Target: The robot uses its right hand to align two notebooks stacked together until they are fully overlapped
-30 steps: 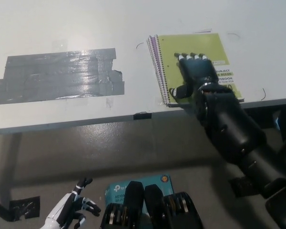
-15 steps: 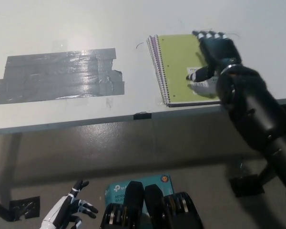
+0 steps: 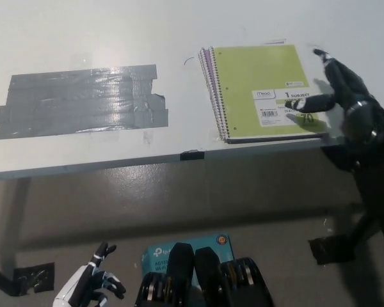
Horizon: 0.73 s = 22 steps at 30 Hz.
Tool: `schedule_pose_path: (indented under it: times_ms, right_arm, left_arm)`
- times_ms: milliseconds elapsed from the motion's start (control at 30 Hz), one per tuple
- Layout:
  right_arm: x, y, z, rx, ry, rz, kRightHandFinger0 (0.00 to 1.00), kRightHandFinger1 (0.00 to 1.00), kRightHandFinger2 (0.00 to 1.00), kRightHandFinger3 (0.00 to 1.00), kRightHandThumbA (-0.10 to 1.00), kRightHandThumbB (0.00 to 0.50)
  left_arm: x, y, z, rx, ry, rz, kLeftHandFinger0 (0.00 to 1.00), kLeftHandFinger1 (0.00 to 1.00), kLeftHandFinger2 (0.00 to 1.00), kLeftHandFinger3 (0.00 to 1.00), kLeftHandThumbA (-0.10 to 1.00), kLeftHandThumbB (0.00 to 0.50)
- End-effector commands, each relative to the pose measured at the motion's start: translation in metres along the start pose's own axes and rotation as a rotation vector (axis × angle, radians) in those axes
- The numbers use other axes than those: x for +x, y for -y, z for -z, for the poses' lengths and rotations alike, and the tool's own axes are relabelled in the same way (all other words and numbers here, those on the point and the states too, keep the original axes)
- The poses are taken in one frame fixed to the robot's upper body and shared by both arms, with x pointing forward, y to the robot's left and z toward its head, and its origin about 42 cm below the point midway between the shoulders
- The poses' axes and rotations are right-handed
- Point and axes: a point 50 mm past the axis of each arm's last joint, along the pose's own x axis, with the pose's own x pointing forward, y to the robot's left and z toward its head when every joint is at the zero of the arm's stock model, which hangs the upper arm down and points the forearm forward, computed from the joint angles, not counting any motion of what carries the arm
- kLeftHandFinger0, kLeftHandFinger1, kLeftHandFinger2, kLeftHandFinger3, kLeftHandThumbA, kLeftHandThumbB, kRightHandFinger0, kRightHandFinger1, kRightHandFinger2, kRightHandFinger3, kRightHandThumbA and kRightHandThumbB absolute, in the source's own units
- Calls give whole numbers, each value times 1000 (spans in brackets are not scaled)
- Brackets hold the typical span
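On the white table (image 3: 83,38) two spiral notebooks lie stacked near the front edge, toward the right side. The top notebook (image 3: 259,89) has a yellow-green cover with a white label and black print close to its front right corner. Under it the lower notebook (image 3: 207,62) has a purple cover, and it shows only as a thin strip along the left side, next to the wire spirals, and as a small sliver at the back edge, so the two are almost but not fully overlapped. The black right hand (image 3: 336,83) is at the right edge of the stack, coming in over the front right part of the table. Its fingers are apart and hold nothing; one finger reaches sideways above the top cover near the label, while the others point toward the back of the table. A large patch of grey tape (image 3: 80,101) is stuck on the left half of the table, well apart from the notebooks. The white left hand (image 3: 86,288) rests low, below the table's front edge, over the floor, with its fingers partly curled and empty. Beside it on the floor is a teal box (image 3: 185,246).
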Motion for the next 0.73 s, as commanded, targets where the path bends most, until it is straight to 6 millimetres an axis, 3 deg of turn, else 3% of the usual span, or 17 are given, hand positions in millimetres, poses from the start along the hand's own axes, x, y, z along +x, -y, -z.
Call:
schedule_pose_path:
  times_ms: [0,33,67,100,133,167,200,233,300,333,400,433,467,600,633,667,700]
  right_arm:
    - [-40,22,-6,189,244,184,1000,1000,1000,1000,1000,264]
    - [-62,25,-1,188,280,228,1000,1000,1000,1000,1000,263]
    - [-82,28,1,162,296,248,1000,1000,1000,1000,1000,277]
    - [-82,27,0,162,297,246,1000,1000,1000,1000,1000,278]
    - [-110,32,7,145,334,296,1000,1000,1000,1000,1000,258]
    - [-122,34,8,136,353,313,1000,1000,1000,1000,1000,249]
    - [-146,40,18,164,374,335,1000,1000,1000,1000,1000,260]
    - [-174,48,29,174,384,363,1000,1000,1000,1000,1000,321]
    - [-203,58,38,143,415,399,1000,1000,1000,1000,1000,280]
    - [-222,64,45,112,438,439,1000,1000,1000,1000,1000,226]
    - [-228,65,46,101,449,452,1000,1000,1000,1000,1000,224]
    - [-249,69,59,63,470,477,1000,1000,1000,1000,1000,183]
    - [-249,69,59,63,470,476,1000,1000,1000,1000,1000,183]
    - [-274,46,99,133,379,412,1000,1000,1000,1000,1000,190]
    - [-279,39,112,134,341,380,1000,1000,1000,1000,1000,214]
    - [-289,21,140,125,292,356,1000,1000,1000,1000,1000,195]
    - [-290,17,145,120,277,349,1000,1000,1000,1000,1000,206]
  left_arm:
    - [-6,-1,-4,27,43,5,399,393,300,1000,1000,500]
    - [-6,-2,-3,41,43,6,464,404,304,1000,1000,500]
    - [-10,0,-2,43,46,1,460,415,337,1000,1000,500]
    - [-12,0,-1,41,45,0,458,415,339,1000,1000,500]
    - [-12,1,-1,58,62,9,452,423,345,1000,1000,500]
    - [-14,1,0,62,69,10,447,424,347,1000,1000,500]
    - [-15,2,-1,73,82,28,434,453,374,1000,1000,500]
    - [-16,4,-1,82,87,42,386,455,388,1000,1000,500]
    - [-17,4,0,102,84,42,393,442,403,1000,1000,500]
    - [-17,3,0,118,91,43,396,430,415,1000,1000,500]
    - [-17,1,0,126,93,42,400,427,419,1000,1000,500]
    - [-17,1,-1,113,93,44,359,437,434,1000,1000,500]
    - [-17,1,-1,113,93,44,358,438,434,1000,1000,500]
    - [-17,-3,-4,139,91,36,439,486,441,1000,1000,500]
    - [-17,-3,-5,133,92,40,448,505,452,1000,1000,500]
    - [-17,-3,-5,122,93,30,406,474,450,1000,1000,500]
    - [-17,-3,-5,113,93,28,402,481,442,1000,1000,500]
